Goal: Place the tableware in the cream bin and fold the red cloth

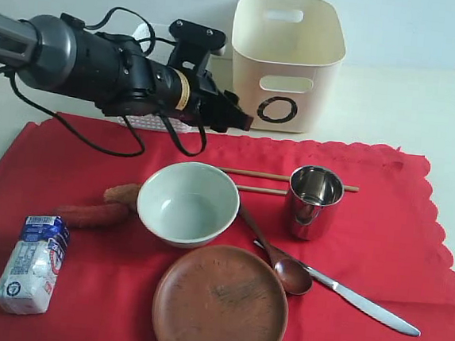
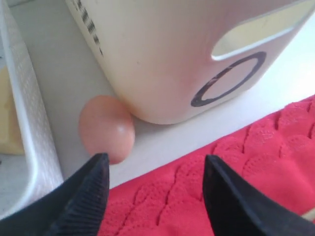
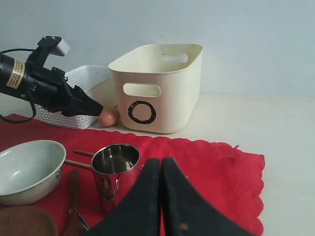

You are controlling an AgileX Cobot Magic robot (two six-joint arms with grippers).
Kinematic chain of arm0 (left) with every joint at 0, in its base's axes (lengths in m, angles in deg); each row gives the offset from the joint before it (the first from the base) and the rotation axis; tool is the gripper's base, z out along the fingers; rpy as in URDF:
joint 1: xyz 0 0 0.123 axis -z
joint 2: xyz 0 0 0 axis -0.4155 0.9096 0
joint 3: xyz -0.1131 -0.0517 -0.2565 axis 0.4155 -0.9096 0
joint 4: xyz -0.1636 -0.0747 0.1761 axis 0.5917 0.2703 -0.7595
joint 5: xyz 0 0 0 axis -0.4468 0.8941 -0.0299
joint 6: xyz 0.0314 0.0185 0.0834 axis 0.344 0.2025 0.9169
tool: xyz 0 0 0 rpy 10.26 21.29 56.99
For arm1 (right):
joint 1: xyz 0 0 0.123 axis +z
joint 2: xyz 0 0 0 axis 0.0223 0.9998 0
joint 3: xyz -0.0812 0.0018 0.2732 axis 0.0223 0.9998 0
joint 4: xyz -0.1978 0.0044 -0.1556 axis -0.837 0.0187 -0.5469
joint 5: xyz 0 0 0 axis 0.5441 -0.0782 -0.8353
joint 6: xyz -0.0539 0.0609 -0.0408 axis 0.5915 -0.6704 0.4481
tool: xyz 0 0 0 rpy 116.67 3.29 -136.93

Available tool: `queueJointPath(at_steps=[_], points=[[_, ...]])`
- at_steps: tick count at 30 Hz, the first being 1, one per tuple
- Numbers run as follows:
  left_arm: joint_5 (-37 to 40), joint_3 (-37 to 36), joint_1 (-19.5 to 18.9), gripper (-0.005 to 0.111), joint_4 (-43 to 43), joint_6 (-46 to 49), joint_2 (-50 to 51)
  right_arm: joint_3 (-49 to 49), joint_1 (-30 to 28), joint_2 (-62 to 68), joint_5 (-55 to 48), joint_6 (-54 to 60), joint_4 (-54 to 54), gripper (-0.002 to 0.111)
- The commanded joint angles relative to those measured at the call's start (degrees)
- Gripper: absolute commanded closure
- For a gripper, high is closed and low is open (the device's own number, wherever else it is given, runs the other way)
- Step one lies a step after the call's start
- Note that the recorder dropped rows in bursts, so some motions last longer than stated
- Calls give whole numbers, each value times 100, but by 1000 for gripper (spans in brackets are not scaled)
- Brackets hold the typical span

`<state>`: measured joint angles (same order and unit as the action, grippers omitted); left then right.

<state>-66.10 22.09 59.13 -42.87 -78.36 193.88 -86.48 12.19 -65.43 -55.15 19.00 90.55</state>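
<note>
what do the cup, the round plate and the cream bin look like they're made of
Cup: apparently polished steel, mirror-bright with reflections.
Round plate: probably wood, matte brown with darker grain streaks.
Cream bin: likely smooth plastic, soft sheen, moulded cut-out handles.

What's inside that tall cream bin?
Only the bare inner walls of the cream bin show. Its front wall hides the bottom, so anything lying there cannot be seen.
</note>
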Motion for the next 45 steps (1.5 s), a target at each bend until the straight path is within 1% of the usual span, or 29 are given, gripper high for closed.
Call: queueJointPath(at_steps=[1,5,19,25,29,31,37,39,45], points=[[430,377,18,51,-112,-16,260,30,10,-22,36,6,13,108],[541,612,18,51,-359,-16,454,30,10,-22,36,6,13,108],[751,1525,18,51,-547,-14,1160,30,10,-22,36,6,2,108],[1336,1673,18,51,-665,-14,1325,30,10,-22,36,6,2,108],[1361,1687,18,51,-681,33,1337,30,10,-22,36,6,2,108],[1220,1687,18,47,-681,110,1337,30,10,-22,36,6,2,108],[898,1687,26,24,-691,119,1360,30,10,-22,36,6,2,108],[851,1687,26,23,-738,136,1411,30,10,-22,36,6,2,108],[840,1687,26,23,-775,163,1543,30,10,-22,59,6,2,108]])
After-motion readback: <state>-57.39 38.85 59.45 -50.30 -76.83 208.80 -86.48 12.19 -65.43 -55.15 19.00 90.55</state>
